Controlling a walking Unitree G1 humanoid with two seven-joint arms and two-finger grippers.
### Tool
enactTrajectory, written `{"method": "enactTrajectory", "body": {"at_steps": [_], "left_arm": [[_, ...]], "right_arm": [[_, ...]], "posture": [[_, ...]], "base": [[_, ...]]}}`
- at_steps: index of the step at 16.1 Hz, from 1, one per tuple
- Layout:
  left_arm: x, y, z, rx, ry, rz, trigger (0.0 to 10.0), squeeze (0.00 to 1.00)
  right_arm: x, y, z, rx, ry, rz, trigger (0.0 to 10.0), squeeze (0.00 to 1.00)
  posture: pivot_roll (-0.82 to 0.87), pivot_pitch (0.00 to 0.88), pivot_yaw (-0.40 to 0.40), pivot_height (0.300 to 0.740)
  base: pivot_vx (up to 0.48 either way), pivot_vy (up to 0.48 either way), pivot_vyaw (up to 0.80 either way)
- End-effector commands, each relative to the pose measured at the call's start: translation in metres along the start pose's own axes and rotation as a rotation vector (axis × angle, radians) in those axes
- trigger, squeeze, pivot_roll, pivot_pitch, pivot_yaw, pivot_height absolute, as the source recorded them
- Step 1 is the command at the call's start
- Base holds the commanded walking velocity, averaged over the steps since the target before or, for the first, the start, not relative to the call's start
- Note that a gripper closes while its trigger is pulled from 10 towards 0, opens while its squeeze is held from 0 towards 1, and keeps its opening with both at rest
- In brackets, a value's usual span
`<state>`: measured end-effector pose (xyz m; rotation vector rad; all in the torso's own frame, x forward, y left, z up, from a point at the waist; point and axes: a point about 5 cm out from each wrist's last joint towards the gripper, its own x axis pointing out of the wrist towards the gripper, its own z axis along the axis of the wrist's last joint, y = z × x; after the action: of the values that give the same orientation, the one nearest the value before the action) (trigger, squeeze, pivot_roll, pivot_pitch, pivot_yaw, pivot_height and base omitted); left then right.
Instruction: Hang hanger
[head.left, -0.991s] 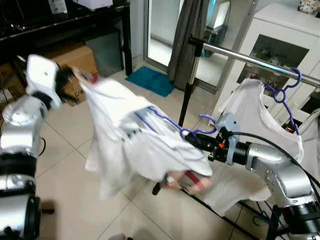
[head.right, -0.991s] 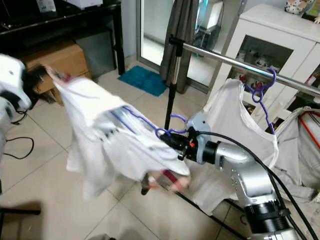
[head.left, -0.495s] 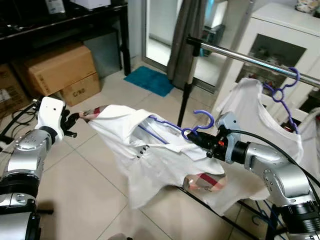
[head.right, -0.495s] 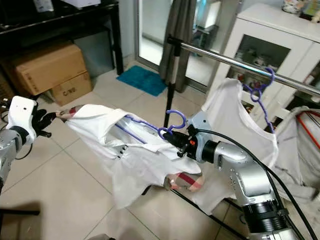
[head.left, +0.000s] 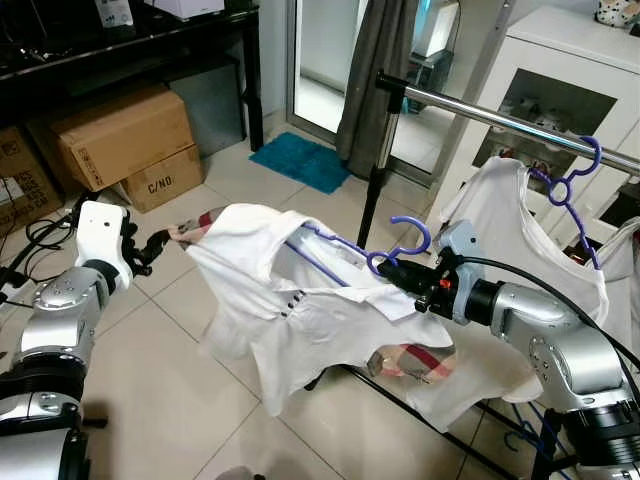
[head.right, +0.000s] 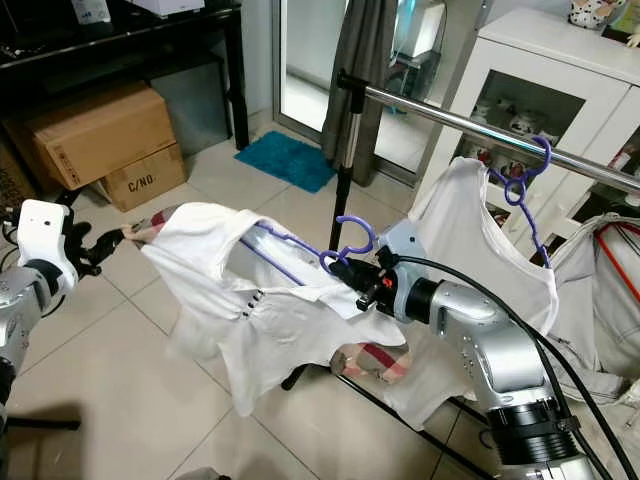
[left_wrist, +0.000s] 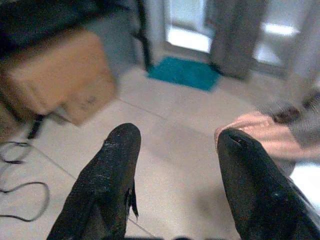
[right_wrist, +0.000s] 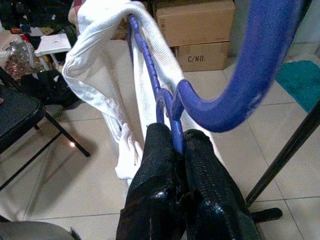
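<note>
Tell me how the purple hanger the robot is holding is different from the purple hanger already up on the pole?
The held hanger is pinched in the shut right gripper, its hook free in the air; the hung hanger is hooked over the metal rail. The held hanger lies tilted, nearly sideways; the hung hanger hangs straight down. The held hanger's white shirt droops in a bunch; the hung hanger's white top hangs spread out. Both are purple and carry white clothes.

1. Hanger (head.left: 395, 245): glossy purple plastic.
2. Shirt (head.left: 300, 310): soft white cloth, matt, with a checked lining at the cuff.
3. Rail (head.left: 500, 120): polished, shiny metal.
4. Right pincer (right_wrist: 172, 150): black, grainy-textured fingers.
5. Left pincer (left_wrist: 175, 165): matt black fingers.
6. Boxes (head.left: 125, 135): plain brown cardboard.
7. Floor (head.left: 180, 400): smooth pale tiles with a slight sheen.
</note>
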<state>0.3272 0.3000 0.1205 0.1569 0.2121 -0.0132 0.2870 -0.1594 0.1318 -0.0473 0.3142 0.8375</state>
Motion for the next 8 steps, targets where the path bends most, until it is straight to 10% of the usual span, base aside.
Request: {"method": "enactTrajectory", "body": {"at_steps": [1,6,8], "left_arm": [[0.002,0.009,0.012,-0.079,-0.076,0.098,10.0,1.00],[-0.006,-0.023,-0.035,-0.127,0.252,-0.215,10.0,1.00],[-0.010,-0.029,-0.034,-0.137,0.231,-0.312,10.0,1.00]], "right_arm": [[-0.010,-0.010,0.009,-0.037,-0.013,-0.057,0.0,0.00],[-0.008,-0.009,0.008,-0.056,0.011,-0.071,0.0,0.00],[-0.005,-0.010,0.006,-0.068,0.024,-0.080,0.0,0.00]], "posture": [[-0.15,0.000,-0.034,0.740],[-0.15,0.000,-0.040,0.740],[-0.14,0.000,-0.043,0.740]], "base": [[0.000,0.000,0.00],[0.000,0.000,0.00],[0.000,0.000,0.00]]}}
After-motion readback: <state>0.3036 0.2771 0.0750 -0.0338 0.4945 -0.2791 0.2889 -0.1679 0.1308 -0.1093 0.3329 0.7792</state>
